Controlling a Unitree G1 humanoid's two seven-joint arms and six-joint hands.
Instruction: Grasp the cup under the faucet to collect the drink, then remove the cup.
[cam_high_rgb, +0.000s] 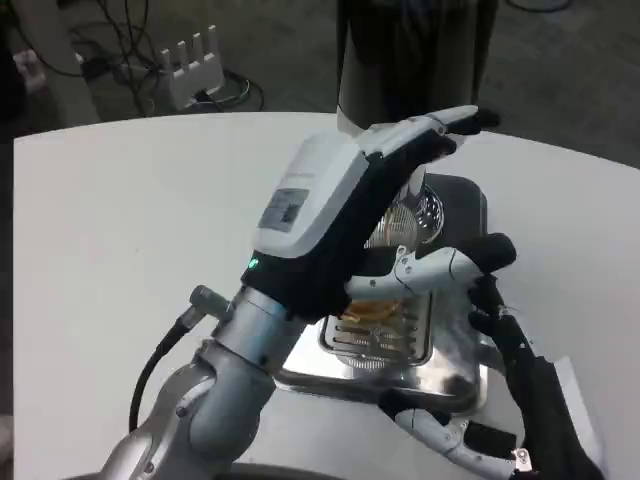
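A clear ribbed glass cup (402, 228) stands on the shiny steel drip tray (452, 378) beneath the dark drink dispenser (415, 50), directly under its chrome faucet (430, 208), much of the cup hidden by the robot's left hand (345, 205). That hand, with its white back turned to the camera, reaches across in front of the cup, the long white-and-black fingers (450, 125) extended together above and past the cup's rim towards the dispenser, while the thumb (445, 265) stretches out just below the cup's side; whether the fingers actually press the glass cannot be told, as the palm covers the contact. A slotted steel grate (385, 335) sits in the drip tray just in front of the cup, with an amber tint showing at the cup's base. The silver left forearm (235, 370) slants up from the lower left of the tray, a black cable (150, 365) looping beside it. The robot's right hand (500, 400) moves above the table by the near right corner of the tray, its black fingers loosely apart and holding nothing. The tray stands on a white table (120, 230), beyond whose far edge a white router with upright antennas and dark cords lie on the floor.
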